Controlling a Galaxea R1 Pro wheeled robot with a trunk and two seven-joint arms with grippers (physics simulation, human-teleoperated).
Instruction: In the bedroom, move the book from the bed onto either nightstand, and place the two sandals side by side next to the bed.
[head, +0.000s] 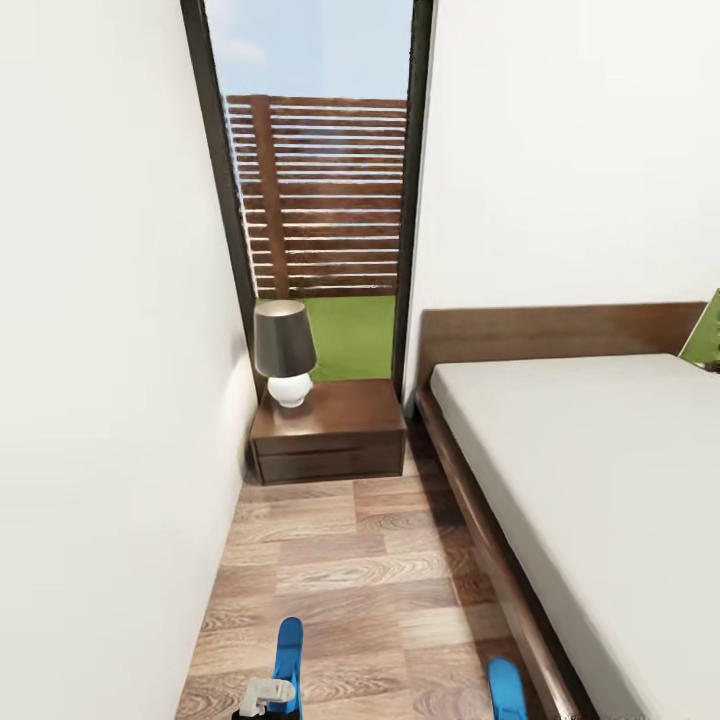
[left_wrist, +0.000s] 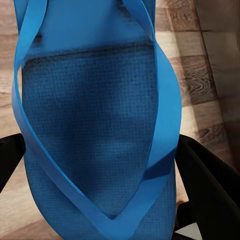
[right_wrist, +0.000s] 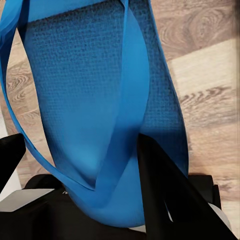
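Observation:
I hold one bright blue sandal in each gripper, low over the wood floor beside the bed (head: 600, 480). The left sandal (head: 288, 655) sits between the black fingers (left_wrist: 207, 185) of my left gripper (left_wrist: 107, 175), which is shut on its edges. My right gripper (right_wrist: 80, 150) is shut on the right sandal (head: 506, 690), with one finger (right_wrist: 167, 200) across its sole. Straight ahead, against the glass door, the nightstand (head: 335, 435) stands at the bed's head. The book is out of view.
A lamp (head: 285, 350) with a dark shade takes the left part of the nightstand top. A white wall (head: 100, 400) closes the left side and the bed frame (head: 500, 570) the right, leaving a narrow strip of plank floor (head: 370, 570) between.

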